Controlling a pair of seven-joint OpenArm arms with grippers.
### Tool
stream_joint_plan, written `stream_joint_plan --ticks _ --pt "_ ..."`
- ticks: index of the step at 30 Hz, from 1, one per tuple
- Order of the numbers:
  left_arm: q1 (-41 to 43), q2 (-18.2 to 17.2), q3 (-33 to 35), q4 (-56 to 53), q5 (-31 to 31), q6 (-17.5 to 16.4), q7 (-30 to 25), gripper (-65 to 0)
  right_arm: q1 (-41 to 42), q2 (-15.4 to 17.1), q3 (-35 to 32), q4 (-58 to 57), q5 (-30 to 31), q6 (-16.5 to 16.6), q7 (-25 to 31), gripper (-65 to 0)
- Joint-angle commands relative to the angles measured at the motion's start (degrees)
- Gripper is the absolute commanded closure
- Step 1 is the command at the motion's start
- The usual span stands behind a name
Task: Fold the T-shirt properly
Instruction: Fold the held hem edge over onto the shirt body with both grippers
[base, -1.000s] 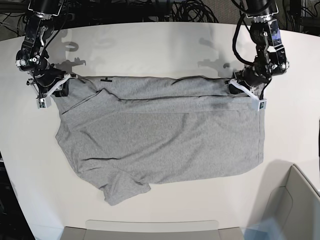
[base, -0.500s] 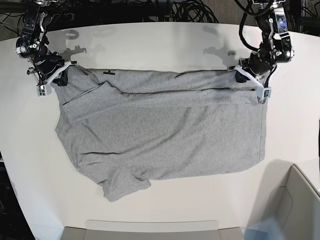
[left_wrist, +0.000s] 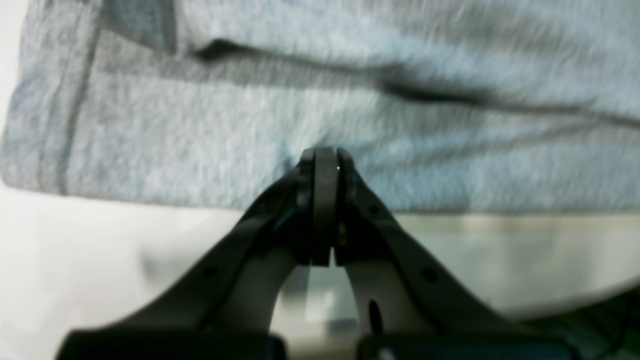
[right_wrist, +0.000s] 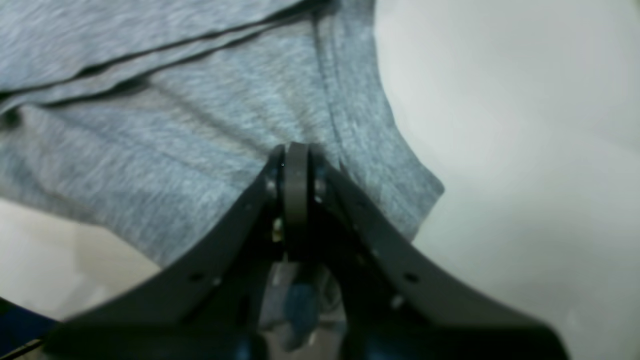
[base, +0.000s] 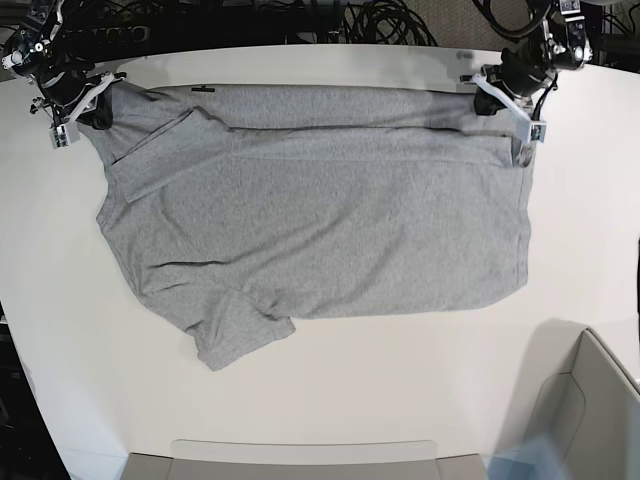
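Observation:
The heather-grey T-shirt (base: 330, 220) lies spread on the white table (base: 300, 400), plain side up, with one sleeve pointing to the near left. Both far corners are pinched. In the base view my left gripper (base: 492, 100) holds the far right corner and my right gripper (base: 92, 108) holds the far left one. The left wrist view shows the left gripper (left_wrist: 325, 155) shut on the T-shirt (left_wrist: 350, 100) at its folded edge. In the right wrist view the right gripper (right_wrist: 296, 150) is shut on the T-shirt (right_wrist: 175, 150) near a hemmed corner.
A grey bin (base: 590, 420) stands at the near right corner. A flat grey tray (base: 300, 460) lies along the near edge. Black cables (base: 380, 20) run behind the table's far edge, close to both grippers.
Both grippers have moved toward the table's far edge, dragging the T-shirt's far edge with them. The cloth now lies stretched straighter and farther back.

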Motion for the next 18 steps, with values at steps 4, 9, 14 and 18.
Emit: stream_joint_plan --ticks 4,9,14,18 --pt "4.4 -0.1 0.0 2.3 4.8 2.0 6.7 0.0 0.5 -1.5 3.7 0.6 -7.8 0.9 -2.7 0.0" --pt "4.6 0.0 0.0 5.3 4.8 2.1 6.7 0.0 2.9 -5.3 5.2 5.5 -12.3 0.9 -2.8 0.0" --pt "4.6 0.2 -4.0 12.4 4.5 2.1 7.3 0.0 5.8 -9.6 7.5 14.9 -14.1 0.9 -3.2 0.0" --pt "4.2 0.2 -7.1 15.3 4.4 2.1 7.4 0.0 8.7 -10.4 7.9 21.1 -14.1 0.9 -3.2 0.0"
